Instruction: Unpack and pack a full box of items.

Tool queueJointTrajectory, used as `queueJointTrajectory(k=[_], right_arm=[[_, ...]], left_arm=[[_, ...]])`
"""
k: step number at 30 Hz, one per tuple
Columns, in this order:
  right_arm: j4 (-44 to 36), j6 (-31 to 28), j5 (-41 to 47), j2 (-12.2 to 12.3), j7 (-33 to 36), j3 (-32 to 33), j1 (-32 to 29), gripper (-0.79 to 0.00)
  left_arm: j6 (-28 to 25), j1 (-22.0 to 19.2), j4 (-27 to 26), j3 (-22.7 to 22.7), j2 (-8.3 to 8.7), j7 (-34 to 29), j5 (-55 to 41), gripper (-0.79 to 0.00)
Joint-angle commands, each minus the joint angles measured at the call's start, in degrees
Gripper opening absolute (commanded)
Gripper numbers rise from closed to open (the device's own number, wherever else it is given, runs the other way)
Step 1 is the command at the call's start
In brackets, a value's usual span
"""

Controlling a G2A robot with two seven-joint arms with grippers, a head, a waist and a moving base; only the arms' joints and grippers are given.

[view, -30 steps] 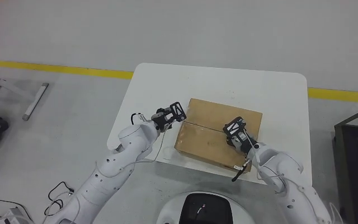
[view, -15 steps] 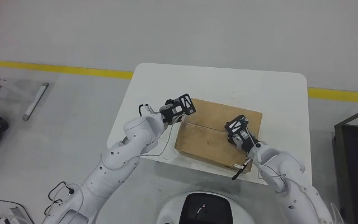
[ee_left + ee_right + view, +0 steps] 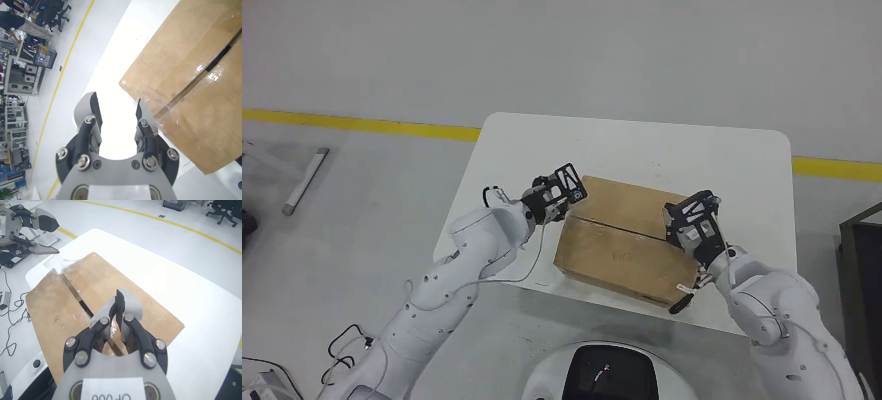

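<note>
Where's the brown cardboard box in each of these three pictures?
Top view: brown cardboard box on the round-cornered white table, between both arms.
Left wrist view: box corner beside the left gripper's open jaws.
Right wrist view: box beneath the right gripper's shut jaws.
Shared landmark: the dark gap between its top flaps.

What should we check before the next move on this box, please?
1. Box rests on the table: ok.
2. Flaps open: not ok; both lie flat, with a narrow gap along the seam.
3. Tape at the seam's end cut through: cannot tell.
4. Left gripper ready to grasp: ok; open, beside that end of the box.
5. Right gripper ready to grasp: not ok; shut, above the seam's other end.
6. Contents: cannot tell; hidden under the flaps.
</note>
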Motion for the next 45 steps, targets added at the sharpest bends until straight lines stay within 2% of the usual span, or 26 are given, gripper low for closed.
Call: queueJointTrajectory(k=[1, 7, 11, 15, 16, 17, 18, 20, 21, 23, 24, 27, 29, 31, 37, 41, 45], right_arm=[[-0.72, -0.08, 0.34, 0.14, 0.24, 0.89, -0.18, -0.785], [-2.21, -0.61, 1.18, 0.53, 0.84, 3.11, -0.81, -0.785], [-2.43, -1.11, 1.61, 0.69, 1.24, 3.69, -0.95, -0.785], [-2.36, -1.66, 3.75, 0.67, 1.78, 3.62, -0.62, -0.785], [-2.30, -1.94, 5.29, 0.61, 2.09, 3.47, -0.36, -0.739], [-2.15, -2.18, 6.70, 0.55, 2.58, 3.37, 0.12, -0.597], [-1.95, -2.78, 7.69, 0.51, 3.44, 3.06, 0.78, -0.505], [-1.15, -3.54, 10.52, 0.32, 4.39, 2.36, 2.33, -0.376], [-0.38, -3.95, 12.14, 0.19, 5.03, 1.83, 3.17, -0.262], [1.45, -5.41, 14.11, -0.03, 7.50, 0.34, 5.55, -0.200], [2.44, -6.04, 14.82, -0.17, 8.50, -0.54, 6.78, -0.111], [5.54, -7.23, 17.08, -0.71, 10.88, -3.39, 10.14, 0.000], [7.10, -7.75, 16.16, -1.00, 11.77, -5.01, 12.57, 0.000], [7.10, -7.75, 16.16, -1.00, 11.77, -5.01, 12.57, 0.000], [6.96, -7.59, 16.34, -0.98, 11.33, -4.77, 12.44, 0.000], [5.55, -7.98, 16.70, -0.35, 11.06, -2.19, 10.90, 0.000], [5.99, -6.62, 17.35, -0.46, 11.67, -2.96, 11.46, 0.000]], left_arm=[[-0.88, 0.78, -1.40, -2.01, 0.08, -3.01, -5.11, 0.000], [-2.32, 1.59, -5.31, -6.23, 0.28, -13.01, -21.61, 0.000], [-3.33, 1.12, -6.62, -6.36, 0.60, -17.46, -21.74, 0.000], [-2.58, 1.03, -6.06, -5.90, 0.69, -17.48, -20.97, 0.000], [-2.49, 1.09, -6.24, -6.13, 0.75, -17.19, -20.41, 0.000], [-2.63, 1.31, -6.43, -6.38, 0.84, -17.11, -19.72, 0.000], [-2.64, 1.59, -6.59, -6.75, 0.92, -17.11, -19.27, 0.000], [-2.13, 2.48, -6.71, -7.87, 1.08, -17.16, -18.76, 0.000], [-1.70, 3.00, -6.72, -8.60, 1.14, -17.10, -18.99, 0.000], [-0.81, 4.10, -6.85, -10.36, 1.29, -17.09, -19.38, 0.000], [-0.15, 4.69, -6.92, -11.43, 1.37, -17.24, -19.38, 0.000], [2.40, 6.77, -7.81, -14.74, 1.56, -16.97, -19.19, 0.000], [4.25, 8.51, -8.49, -16.55, 1.60, -16.40, -19.25, 0.000], [5.69, 10.13, -9.34, -18.05, 1.66, -16.14, -18.53, 0.000], [5.69, 10.13, -9.34, -18.05, 1.66, -16.14, -18.53, 0.000], [5.69, 10.13, -9.34, -18.05, 1.66, -16.14, -18.53, 0.000], [5.69, 10.13, -9.34, -18.05, 1.66, -16.14, -18.53, 0.000]])
